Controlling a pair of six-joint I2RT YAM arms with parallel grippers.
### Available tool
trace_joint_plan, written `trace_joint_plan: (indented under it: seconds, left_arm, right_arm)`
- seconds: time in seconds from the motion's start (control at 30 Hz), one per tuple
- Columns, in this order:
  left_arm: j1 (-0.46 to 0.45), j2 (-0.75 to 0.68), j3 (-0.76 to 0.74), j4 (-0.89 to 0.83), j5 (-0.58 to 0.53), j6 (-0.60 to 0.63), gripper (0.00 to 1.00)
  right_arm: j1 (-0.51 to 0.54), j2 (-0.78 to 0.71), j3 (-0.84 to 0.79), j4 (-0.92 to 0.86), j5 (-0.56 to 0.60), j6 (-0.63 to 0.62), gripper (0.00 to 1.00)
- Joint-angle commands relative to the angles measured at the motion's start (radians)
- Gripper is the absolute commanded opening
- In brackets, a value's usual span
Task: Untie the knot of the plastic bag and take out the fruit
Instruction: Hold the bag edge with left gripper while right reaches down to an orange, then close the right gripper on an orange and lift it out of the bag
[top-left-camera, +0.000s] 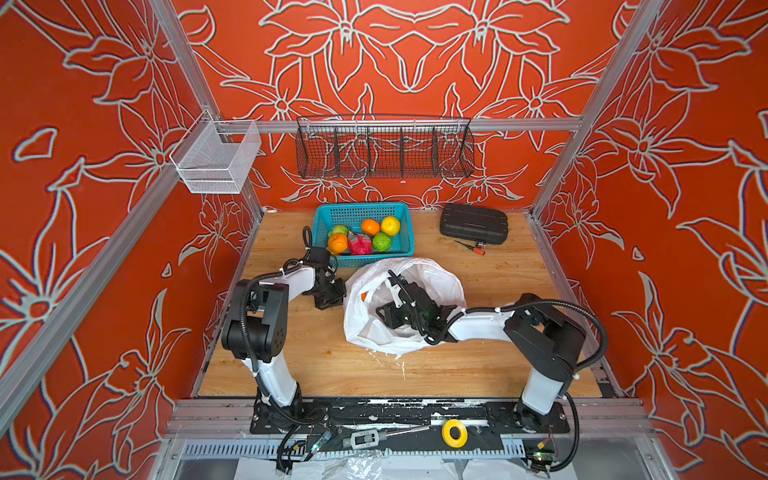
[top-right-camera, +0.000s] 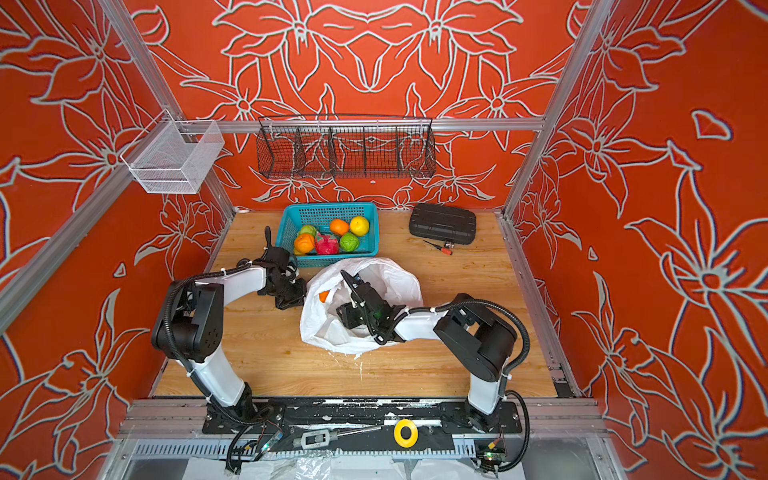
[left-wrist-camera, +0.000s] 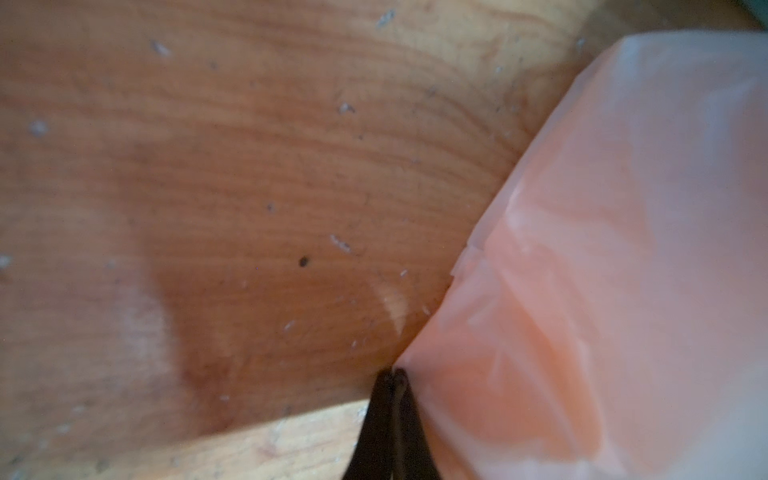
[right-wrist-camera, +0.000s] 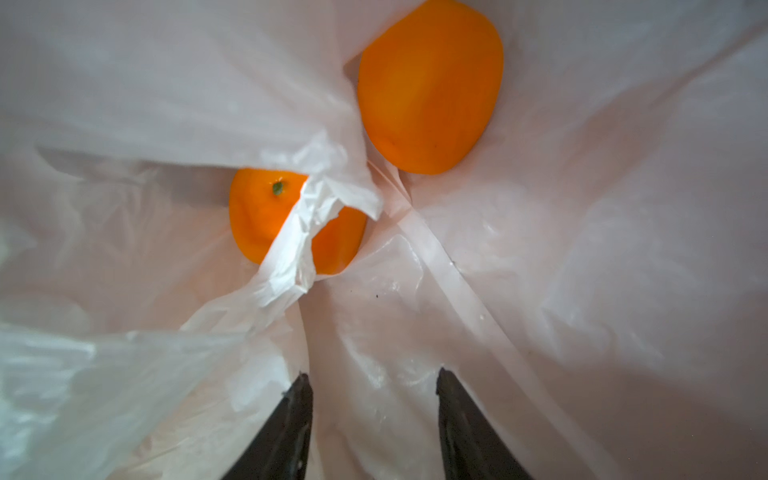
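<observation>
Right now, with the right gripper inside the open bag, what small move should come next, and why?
Probably ease the right gripper forward to the uncovered orange and close. Its jaws stand open and empty, the other orange lies partly under a plastic fold, and the left gripper pinches the plastic bag at its edge.

A lab cell, by its aluminium frame (top-left-camera: 519, 124) and printed backdrop walls (top-left-camera: 415, 54)

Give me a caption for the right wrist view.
Open right end effector inside the plastic bag; one orange half-covered, another orange bare.

The left gripper (left-wrist-camera: 395, 375) pinches the plastic bag (left-wrist-camera: 602, 249) above the table (left-wrist-camera: 208, 166).
</observation>
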Motion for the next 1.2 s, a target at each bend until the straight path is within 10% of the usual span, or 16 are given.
trace_joint_plan:
  seconds: [0.0,0.53,1.17]
  left_arm:
    - [-0.008,0.021,0.024,-0.034,0.001,0.016,0.0]
    - [-0.025,0.047,0.05,-0.042,0.007,0.021,0.0]
    - [-0.039,0.036,0.047,-0.051,-0.032,0.025,0.0]
  right_arm:
    - [0.01,0.045,0.07,-0.014,0.024,-0.143,0.5]
    - [0.017,0.198,0.257,-0.008,-0.114,-0.072,0.81]
    - [0.011,0.173,0.236,-0.012,-0.045,-0.017,0.45]
